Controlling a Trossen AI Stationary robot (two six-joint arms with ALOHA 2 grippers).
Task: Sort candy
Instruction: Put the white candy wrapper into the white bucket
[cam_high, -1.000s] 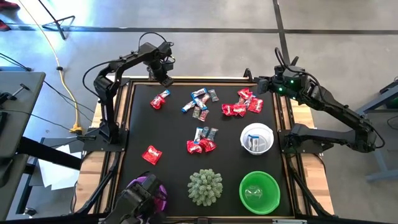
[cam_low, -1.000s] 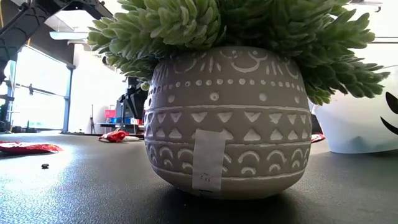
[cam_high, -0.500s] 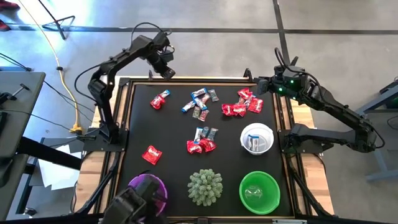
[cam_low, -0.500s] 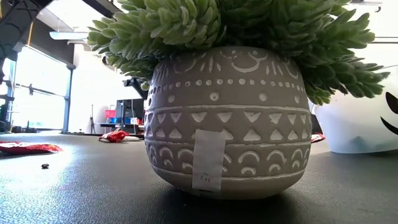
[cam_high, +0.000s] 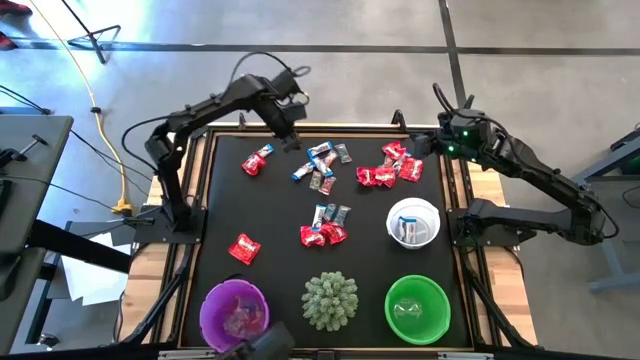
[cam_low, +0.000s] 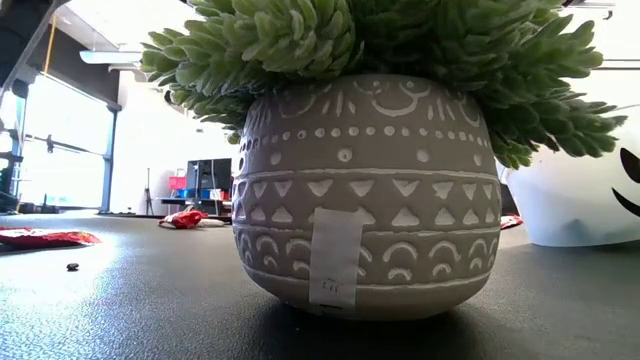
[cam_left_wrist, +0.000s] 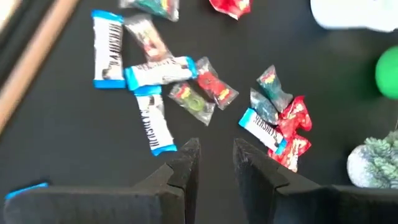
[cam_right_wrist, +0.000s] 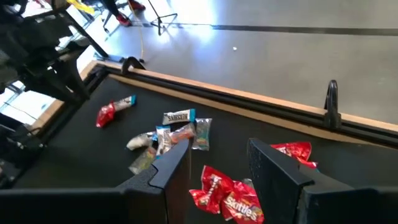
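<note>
Above the counter's (cam_high: 222, 205) far edge, the left end effector (cam_high: 290, 143) hangs with fingers slightly parted and empty over the scattered candy (cam_high: 322, 166), while the right end effector (cam_high: 420, 147) waits by the far right corner, parted wider, holding nothing.

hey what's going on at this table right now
A two-armed robot is sorting small shiny wrapped candy scattered on a black tabletop. The left gripper hangs open and empty over the far side, beside the blue-and-white pieces. The right gripper, also open and empty, waits by the red candy pile at the far right edge. Along the near edge sit a purple bowl, a spiky pale-green plant in a patterned pot and a green bowl, with a white bowl just behind.
</note>
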